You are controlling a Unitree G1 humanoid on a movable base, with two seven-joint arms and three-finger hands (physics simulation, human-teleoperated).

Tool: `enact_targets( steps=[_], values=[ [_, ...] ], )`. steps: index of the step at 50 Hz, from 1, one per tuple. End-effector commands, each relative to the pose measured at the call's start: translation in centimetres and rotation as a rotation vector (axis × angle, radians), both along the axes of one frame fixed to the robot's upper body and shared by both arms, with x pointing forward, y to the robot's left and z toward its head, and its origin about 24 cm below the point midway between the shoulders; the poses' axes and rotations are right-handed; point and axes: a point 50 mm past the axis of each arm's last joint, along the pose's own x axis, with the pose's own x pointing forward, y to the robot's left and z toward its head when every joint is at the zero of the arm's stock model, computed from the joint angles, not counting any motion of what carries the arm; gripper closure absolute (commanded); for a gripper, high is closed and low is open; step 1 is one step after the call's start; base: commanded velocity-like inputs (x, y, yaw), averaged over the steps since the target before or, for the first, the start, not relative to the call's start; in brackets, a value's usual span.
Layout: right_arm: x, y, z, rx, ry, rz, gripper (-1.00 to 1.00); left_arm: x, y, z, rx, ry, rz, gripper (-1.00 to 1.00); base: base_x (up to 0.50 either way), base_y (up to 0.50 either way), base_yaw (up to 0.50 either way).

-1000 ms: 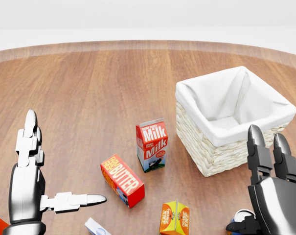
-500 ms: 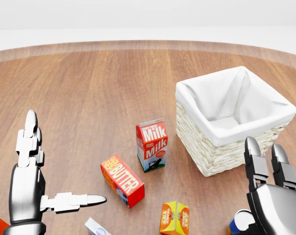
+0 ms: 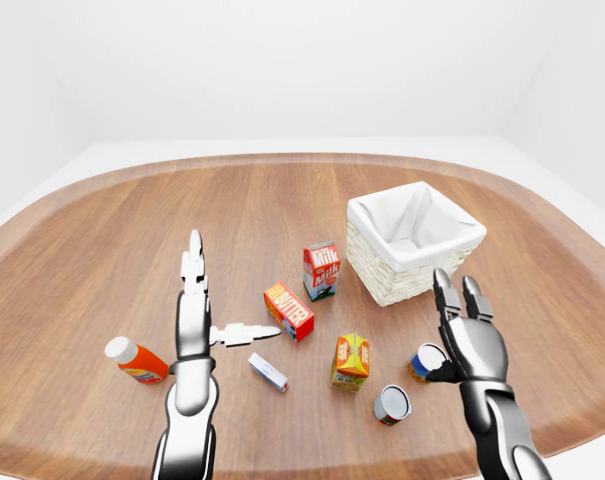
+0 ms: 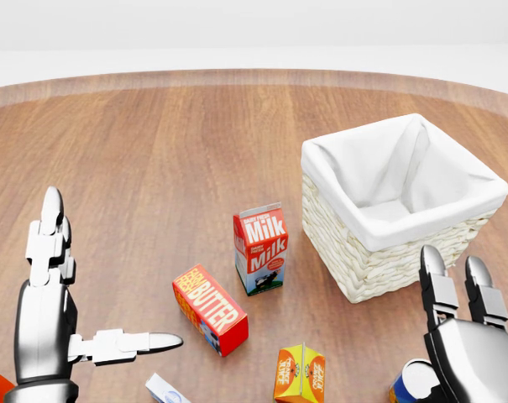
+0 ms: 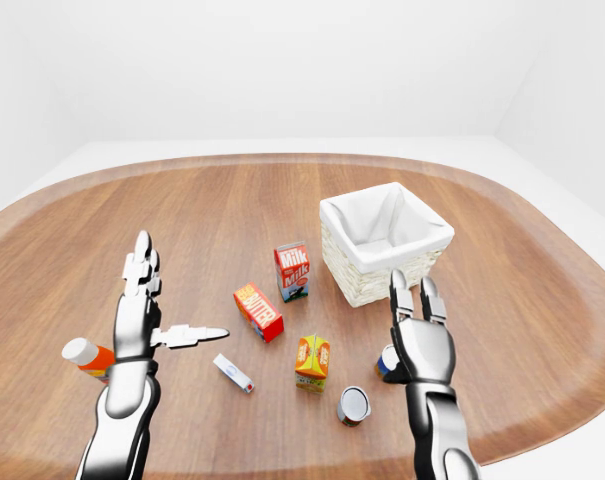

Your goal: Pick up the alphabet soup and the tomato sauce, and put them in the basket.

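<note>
Two cans sit low on the table: one blue-labelled can tucked against the right robot hand, whose fingers stand spread beside it, not closed; a grey can lies nearby. Left robot hand is splayed wide, empty. Basket stands above, near the milk carton.

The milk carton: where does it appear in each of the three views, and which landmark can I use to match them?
Left-eye view: milk carton just right of centre, left of the basket.
Head view: centre, upright, left of the basket.
Right-eye view: slightly left of centre, left of the basket.
Shared landmark: the butter box lies below and left of the carton in every view.
</note>
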Motion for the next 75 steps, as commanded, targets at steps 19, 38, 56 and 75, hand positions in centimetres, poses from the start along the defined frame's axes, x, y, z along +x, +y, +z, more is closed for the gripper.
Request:
enact_targets(
  steps=[19,38,56,75],
  values=[
    [1.1,-0.8,-2.2,-0.042,0.040,-0.002,-1.00,-0.1,0.1,0.0,0.001,-0.001,0.006,-1.00,0.00,0.00,0.00],
    [1.3,-0.9,-3.6,-0.076,0.069,0.006,-1.00,0.0,0.1,0.0,0.001,-0.001,0.006,-1.00,0.00,0.00,0.00],
    [1.4,-0.8,-4.8,-0.095,0.089,0.019,-1.00,0.0,0.0,0.0,0.001,-0.001,0.005,-1.00,0.00,0.00,0.00],
    [1.3,-0.7,-6.2,-0.113,0.119,0.030,-1.00,0.0,0.1,0.0,0.001,-0.001,0.006,-1.00,0.00,0.00,0.00]
  ],
)
